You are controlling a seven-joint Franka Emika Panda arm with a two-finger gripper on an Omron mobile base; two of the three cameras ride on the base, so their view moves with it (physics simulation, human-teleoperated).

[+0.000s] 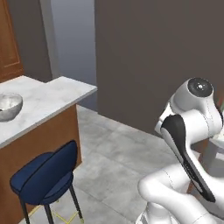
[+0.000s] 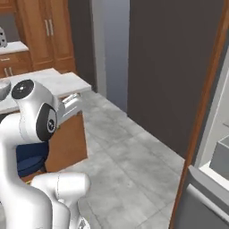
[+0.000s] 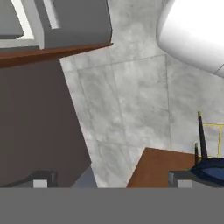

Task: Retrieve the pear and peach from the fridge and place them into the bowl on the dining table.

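The glass bowl [image 1: 8, 106] sits on the marble bench [image 1: 48, 98] and looks empty, though part is cut off. The gripper [image 3: 109, 178] has its fingers wide apart, holding nothing. Both fruits are still left to fetch from the fridge [image 2: 214, 147].

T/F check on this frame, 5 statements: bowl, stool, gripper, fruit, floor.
1. The bowl sits on the marble top of the dining table. True.
2. A pear already lies in the bowl. False: the bowl looks empty; no fruit is in sight.
3. The gripper is clamped on a peach. False: its fingertips stand wide apart with nothing between them.
4. A dark blue stool stands on the floor by the table's wooden base. True.
5. The floor is covered in red carpet. False: it is grey tile.
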